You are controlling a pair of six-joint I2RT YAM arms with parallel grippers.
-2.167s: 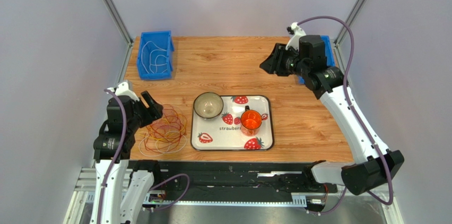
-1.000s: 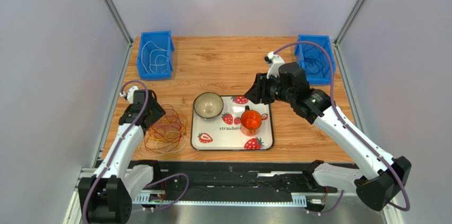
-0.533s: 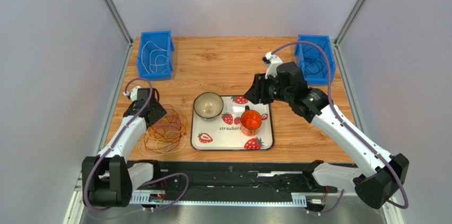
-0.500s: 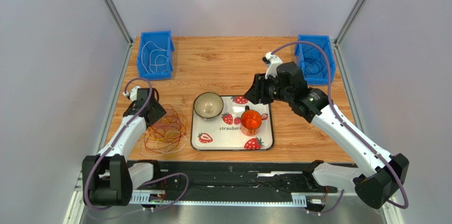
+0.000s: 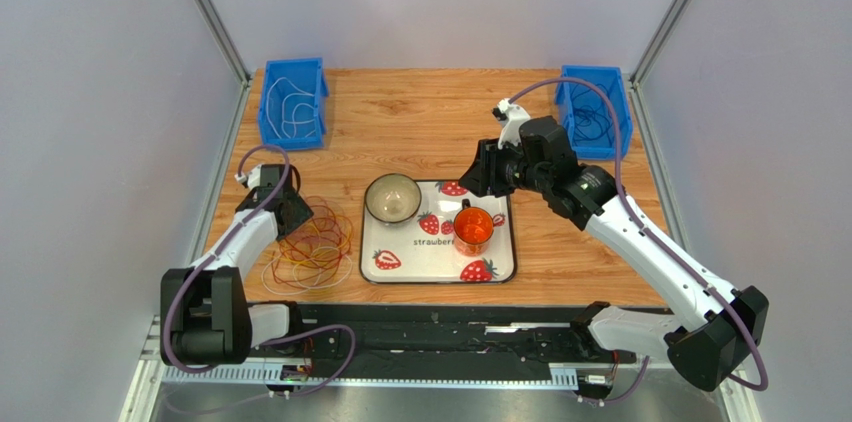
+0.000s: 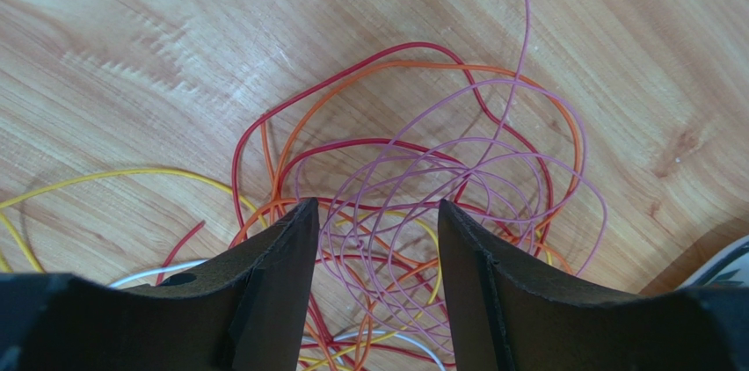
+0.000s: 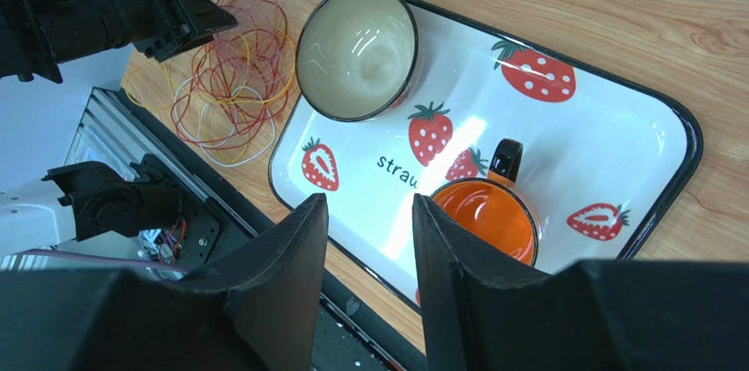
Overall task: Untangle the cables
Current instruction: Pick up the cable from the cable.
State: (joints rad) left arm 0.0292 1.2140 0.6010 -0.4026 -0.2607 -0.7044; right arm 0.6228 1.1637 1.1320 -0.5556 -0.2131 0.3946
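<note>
Firstly, cables (image 5: 312, 247): one tangled heap, flat on the table (image 5: 420, 122), just left of the tray (image 5: 430, 257) and near the front left corner. Five colours count out in it: yellow, orange, red, lilac and white. The loops cross too densely to number strand by strand.

Left gripper (image 5: 290, 214): one, at the heap's far left edge. In the wrist view its fingers (image 6: 281, 257) stand apart with lilac and red loops (image 6: 457, 169) showing through the gap below; nothing is pinched.

Tray: one, white with strawberries, carrying one cream bowl (image 5: 392, 198) and one orange mug (image 5: 473, 227).

Right gripper (image 5: 478, 167): one, over the tray's far edge, jaws parted and empty, with bowl, mug and heap (image 7: 233, 81) all in its wrist view.

Bins: two, blue, at the far corners. Left bin (image 5: 292, 143) holds a white cable (image 5: 290, 107); right bin (image 5: 595, 72) holds dark cables (image 5: 592, 122).

Changes: about two seconds back the right arm was raised by the right bin and hid most of it; it has since come forward to the tray, leaving that bin in plain sight. The left gripper has crept slightly closer to the heap while its elbow dropped toward the base. Heap, tray, bowl and mug lie as before.
</note>
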